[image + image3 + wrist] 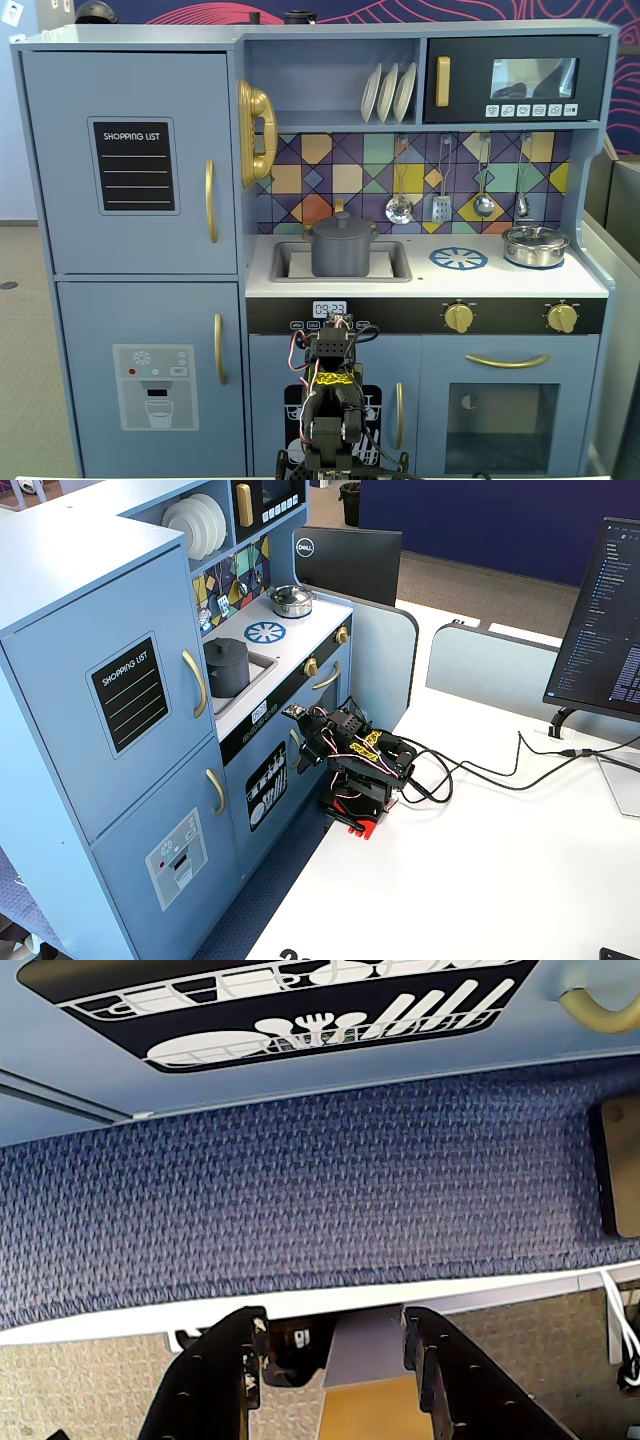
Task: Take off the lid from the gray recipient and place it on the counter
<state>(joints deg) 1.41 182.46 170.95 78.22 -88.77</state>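
Note:
The gray pot (342, 255) stands in the sink of the toy kitchen with its gray lid (342, 226) on it; it also shows in the other fixed view (227, 670), lid (225, 646) in place. The white counter (430, 280) runs to the right of the sink. My arm (330, 400) is folded low on the white table in front of the kitchen, well below the pot. My gripper (333, 1328) is open and empty, pointing down over the table edge at the blue carpet (300, 1190); it also shows in a fixed view (303, 752).
A silver pot with a lid (534, 245) sits at the counter's right, beside a blue burner print (458, 258). Utensils (440, 205) hang above the counter. The dishwasher door (300, 1010) faces my gripper. Cables (480, 765) and a monitor (600, 620) are on the table.

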